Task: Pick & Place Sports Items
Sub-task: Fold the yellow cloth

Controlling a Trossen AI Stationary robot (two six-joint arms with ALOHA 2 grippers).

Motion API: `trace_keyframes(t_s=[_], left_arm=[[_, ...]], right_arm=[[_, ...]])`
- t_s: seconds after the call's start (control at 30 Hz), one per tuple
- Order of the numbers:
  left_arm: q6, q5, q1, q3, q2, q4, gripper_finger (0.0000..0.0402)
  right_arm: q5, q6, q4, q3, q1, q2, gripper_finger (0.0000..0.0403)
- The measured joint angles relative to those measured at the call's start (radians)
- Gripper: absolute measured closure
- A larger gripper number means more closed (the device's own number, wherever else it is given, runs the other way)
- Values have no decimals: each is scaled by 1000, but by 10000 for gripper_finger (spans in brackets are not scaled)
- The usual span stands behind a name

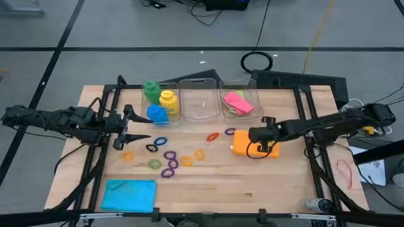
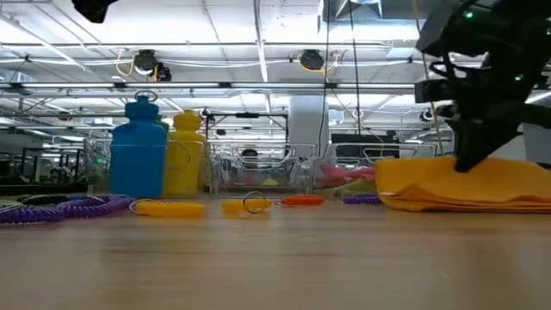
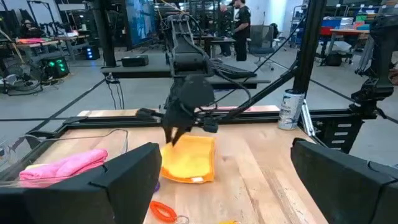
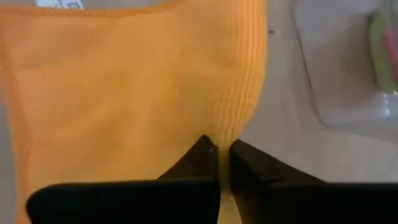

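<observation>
Pinched at its folded edge, the orange cloth [image 4: 124, 81] lies flat on the surface [image 1: 252, 183]; the right gripper [image 4: 219, 149] has closed on that edge to lift it. Beside the bottles [image 1: 159, 104], the left gripper [image 1: 136, 129] waits, fingers apart and empty.

Blue bottle [image 2: 145, 148] beside yellow bottle [image 2: 187, 153], purple rings [image 2: 65, 207] at left, orange cloth [image 2: 465, 184] at right, right gripper [image 2: 472, 161] pressed into it.

A robotics lab, as we see it.
We look past the wooden table [image 3: 273, 180] to black metal frames [image 3: 311, 56], monitors, a person [image 3: 239, 22] at workstations, ceiling lights [image 2: 258, 34] and floor cables [image 1: 315, 38].
</observation>
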Motion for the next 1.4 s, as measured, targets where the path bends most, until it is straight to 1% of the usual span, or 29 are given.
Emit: trace_keyframes(t_s=[0.13, 0.27, 0.5, 0.6, 0.7, 0.77, 0.83, 0.93, 1.0, 1.23, 1.33, 1.4], left_arm=[[0, 0, 0, 0, 0, 0, 105], [0, 0, 0, 0, 0, 0, 105], [0, 0, -1, 0, 0, 0, 105], [0, 0, -1, 0, 0, 0, 105], [0, 0, -1, 0, 0, 0, 105], [0, 0, -1, 0, 0, 0, 105], [0, 0, -1, 0, 0, 0, 105], [0, 0, -1, 0, 0, 0, 105], [0, 0, -1, 0, 0, 0, 105], [0, 0, -1, 0, 0, 0, 105], [0, 0, -1, 0, 0, 0, 105], [0, 0, -1, 0, 0, 0, 105]], right_arm=[[11, 20, 6, 1, 44, -1, 403], [59, 50, 19, 1, 98, -1, 403], [55, 48, 76, 1, 179, -1, 403], [55, 24, 146, -16, 210, -2, 403], [59, -24, 254, -73, 235, -2, 403], [105, -40, 337, -126, 251, -2, 403], [192, -49, 400, -175, 267, -2, 403], [351, -77, 418, -221, 295, -2, 403], [419, -118, 421, -234, 312, -2, 403], [502, -274, 509, -237, 349, -2, 403], [546, -363, 543, -237, 349, -2, 403], [557, -433, 557, -237, 349, -2, 403]])
